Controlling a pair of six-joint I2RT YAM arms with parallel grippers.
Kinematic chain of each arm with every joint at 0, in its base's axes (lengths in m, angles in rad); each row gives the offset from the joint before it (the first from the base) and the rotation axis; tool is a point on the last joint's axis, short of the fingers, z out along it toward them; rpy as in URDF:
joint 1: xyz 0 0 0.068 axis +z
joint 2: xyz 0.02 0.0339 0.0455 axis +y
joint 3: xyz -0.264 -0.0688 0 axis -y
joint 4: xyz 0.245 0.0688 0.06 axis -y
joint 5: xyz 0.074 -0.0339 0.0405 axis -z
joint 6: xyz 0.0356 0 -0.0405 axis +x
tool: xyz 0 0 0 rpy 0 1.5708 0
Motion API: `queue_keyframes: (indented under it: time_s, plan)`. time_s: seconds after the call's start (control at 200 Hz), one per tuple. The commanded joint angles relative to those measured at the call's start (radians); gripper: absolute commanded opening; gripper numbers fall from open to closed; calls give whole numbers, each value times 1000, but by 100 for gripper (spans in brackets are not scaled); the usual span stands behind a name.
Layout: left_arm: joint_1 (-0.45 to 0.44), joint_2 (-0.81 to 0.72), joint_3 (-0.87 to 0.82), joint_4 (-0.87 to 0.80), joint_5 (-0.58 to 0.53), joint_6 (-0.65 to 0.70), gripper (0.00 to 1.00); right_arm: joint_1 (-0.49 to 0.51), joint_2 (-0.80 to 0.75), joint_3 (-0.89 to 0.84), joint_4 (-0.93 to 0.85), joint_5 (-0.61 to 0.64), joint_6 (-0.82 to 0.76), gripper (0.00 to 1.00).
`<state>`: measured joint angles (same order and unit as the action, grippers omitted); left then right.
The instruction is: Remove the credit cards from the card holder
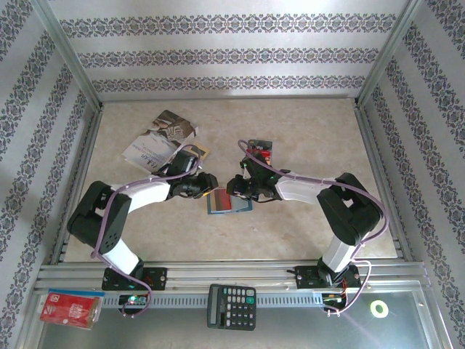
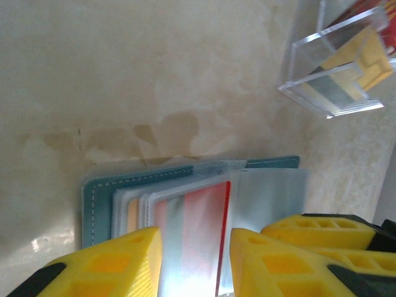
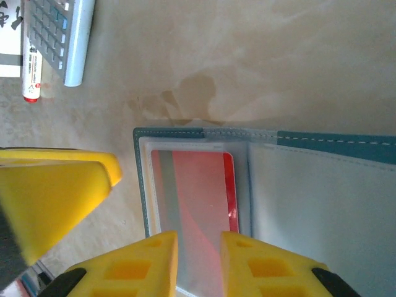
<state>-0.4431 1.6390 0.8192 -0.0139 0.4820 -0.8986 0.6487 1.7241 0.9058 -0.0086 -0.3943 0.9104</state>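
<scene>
Right pincer fingers [image 3: 148,266] and the frame edge hide the red card [image 3: 201,185] partly.

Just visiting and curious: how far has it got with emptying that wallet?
Done: the wallet lies open on the table. In hand: the left gripper and right gripper both have fingers astride the red card, which sits inside its clear sleeve. Left: pulling that card out, then any others.

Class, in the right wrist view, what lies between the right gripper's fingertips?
A red credit card, inside a clear sleeve of the blue card holder, seen in the right wrist view.
</scene>
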Motion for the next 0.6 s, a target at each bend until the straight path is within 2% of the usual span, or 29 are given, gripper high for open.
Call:
queue_keyframes:
  time_s: [0.0, 0.285, 0.595]
  plan:
    - [4, 21, 38, -60, 28, 6, 32, -6, 15, -10, 45, -23, 54, 25]
    - [3, -4, 24, -104, -10, 36, 27, -38, 48, -13, 32, -12, 2, 23]
    - [-13, 15, 18, -101, -1, 13, 23, -36, 95, 18, 9, -74, -93, 20]
